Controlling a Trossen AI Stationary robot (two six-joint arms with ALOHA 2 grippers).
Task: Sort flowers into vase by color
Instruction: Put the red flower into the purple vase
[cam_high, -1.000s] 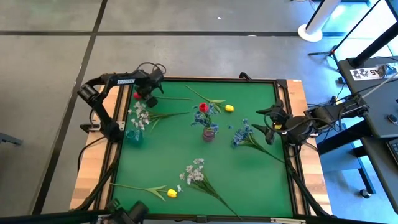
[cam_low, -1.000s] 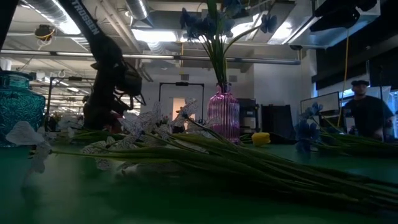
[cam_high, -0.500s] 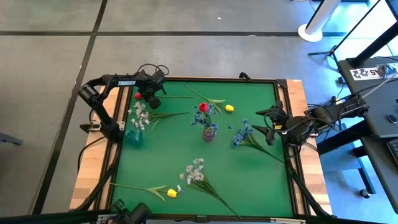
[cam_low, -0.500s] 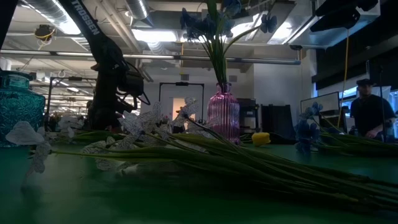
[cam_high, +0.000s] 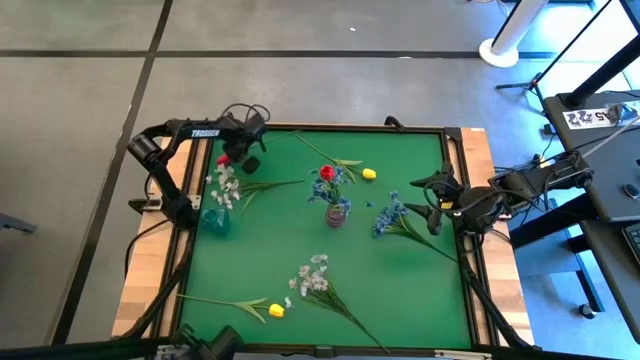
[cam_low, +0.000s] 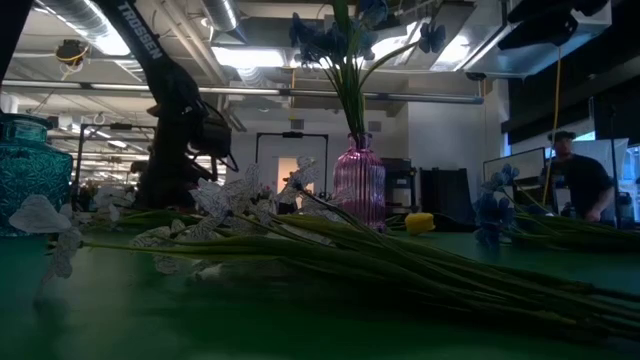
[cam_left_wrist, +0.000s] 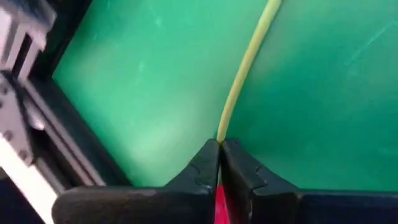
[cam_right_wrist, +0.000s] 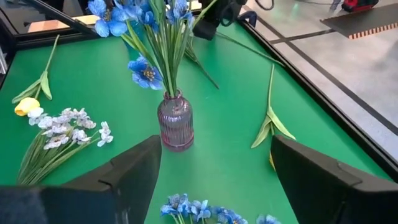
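Left gripper (cam_left_wrist: 219, 163) clenching thin green stem of red tulip-like flower (cam_high: 222, 156); right gripper (cam_high: 431, 203) waiting, fingers spread; pink ribbed glass vase (cam_high: 337, 212) holding blue blooms; several flowers lying unsorted.

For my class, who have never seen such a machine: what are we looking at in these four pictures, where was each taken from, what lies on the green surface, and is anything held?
Two robot arms work at a green table. One picture looks down from above, one looks level across the tabletop, and two come from cameras on the arms' wrists. Loose artificial flowers lie about; a pink vase holds blue blooms and a red one, a teal vase nothing. The left end effector, at the table's far left corner, is shut on the red flower's stem. The right end effector waits open at the right edge, holding nothing.
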